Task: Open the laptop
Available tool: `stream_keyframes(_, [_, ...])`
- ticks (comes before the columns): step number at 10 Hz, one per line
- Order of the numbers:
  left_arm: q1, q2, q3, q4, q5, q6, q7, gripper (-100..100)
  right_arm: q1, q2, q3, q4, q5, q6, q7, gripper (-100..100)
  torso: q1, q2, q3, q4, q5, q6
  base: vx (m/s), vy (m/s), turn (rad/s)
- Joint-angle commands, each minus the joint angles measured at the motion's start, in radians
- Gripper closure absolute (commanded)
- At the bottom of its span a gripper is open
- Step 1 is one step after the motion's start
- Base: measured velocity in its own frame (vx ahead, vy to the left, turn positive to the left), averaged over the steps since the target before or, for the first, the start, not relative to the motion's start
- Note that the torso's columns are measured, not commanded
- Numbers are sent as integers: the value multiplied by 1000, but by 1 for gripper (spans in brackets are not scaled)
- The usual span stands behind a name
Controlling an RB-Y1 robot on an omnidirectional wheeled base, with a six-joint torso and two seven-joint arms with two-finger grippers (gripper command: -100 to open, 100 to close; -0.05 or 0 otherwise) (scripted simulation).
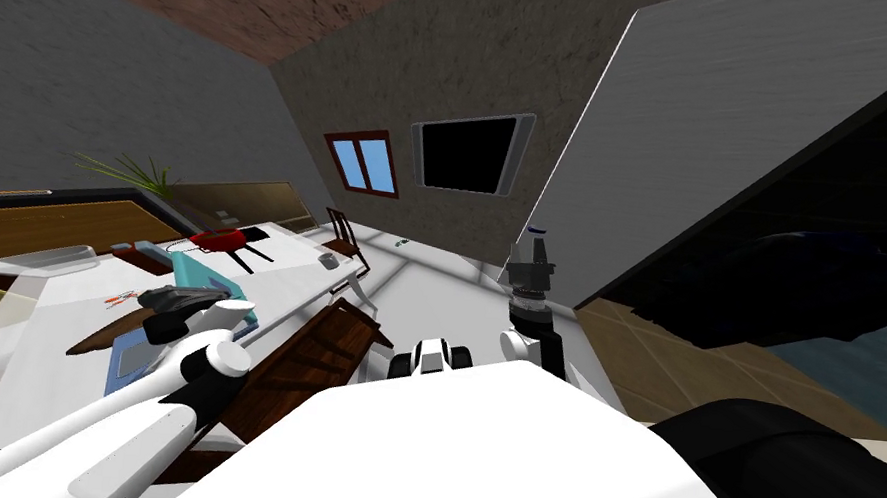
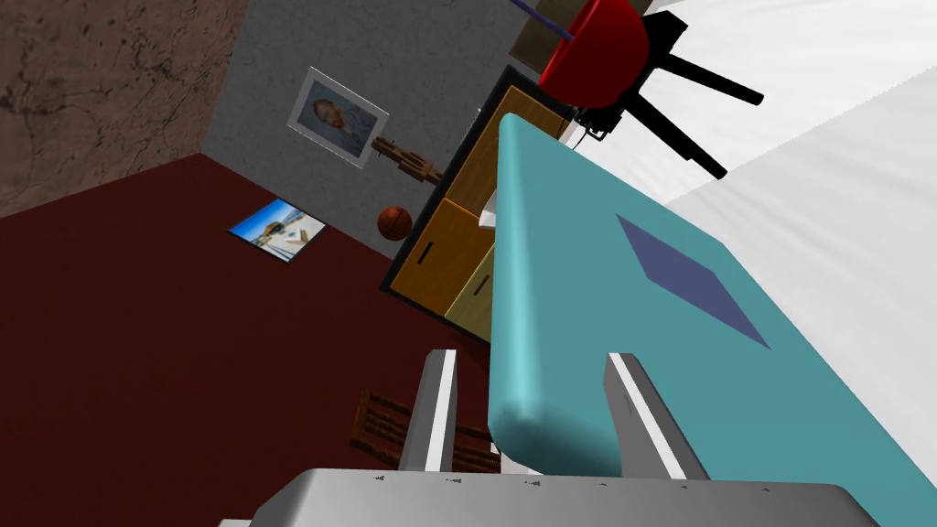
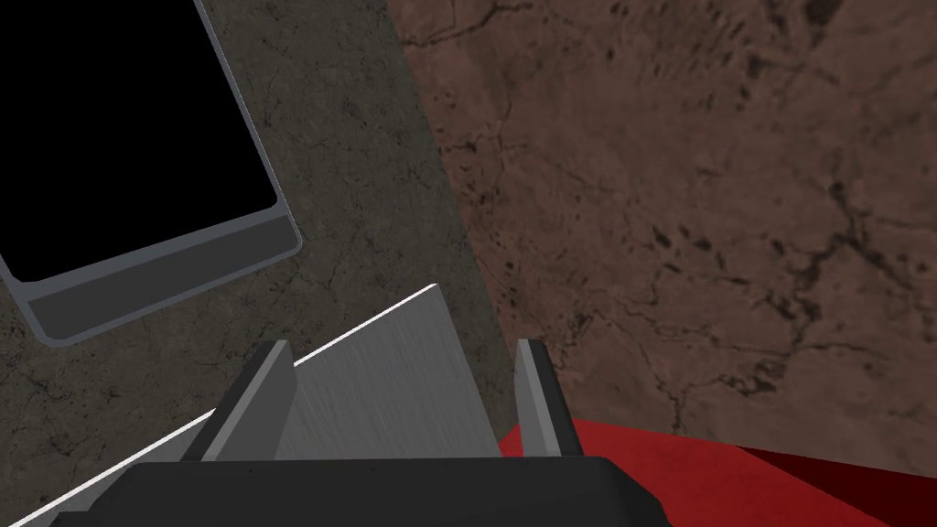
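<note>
Left wrist view has your left claw (image 2: 531,357) open at the near corner of the teal laptop (image 2: 586,238). Its lid is tilted up from the base on the white worktop (image 1: 294,273). Your right claw (image 3: 403,352) is open, raised at the right, well apart from the laptop.

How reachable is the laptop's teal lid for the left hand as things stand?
Probably yes: the left hand sits right at a corner of the teal lid, and its wrist view shows nothing between the two that would block it.
</note>
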Motion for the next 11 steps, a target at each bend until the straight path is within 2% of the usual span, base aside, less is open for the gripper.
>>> stream_keyframes(1, [-9, -7, 15, 0, -27, 0, 4, 100, 0, 0, 0, 0, 0, 0, 0, 0, 0, -1, 0, 0, 0, 0, -15, 1, -10])
stream_keyframes(2, [-19, -29, 31, -14, -8, -7, 30, 100, 0, 0, 0, 0, 0, 0, 0, 0, 0, -2, -1, 0, -1, -1, -92, 67, -46])
stream_keyframes(4, [-28, -50, 45, -25, 14, -15, 57, 100, 0, 0, 0, 0, 0, 0, 0, 0, 7, 4, 3, 2, 1, -2, -131, 127, -72])
stream_keyframes(10, [-56, -114, 87, -59, 78, -39, 140, 100, 0, 0, 0, 0, 0, 0, 0, 0, 7, 2, 2, -1, 4, -8, -110, 122, -35])
stream_keyframes(11, [-60, -104, 75, -52, 70, -40, 135, 100, 0, 0, 0, 0, 0, 0, 0, 0, 6, 0, 0, -1, 3, -7, -35, 50, -16])
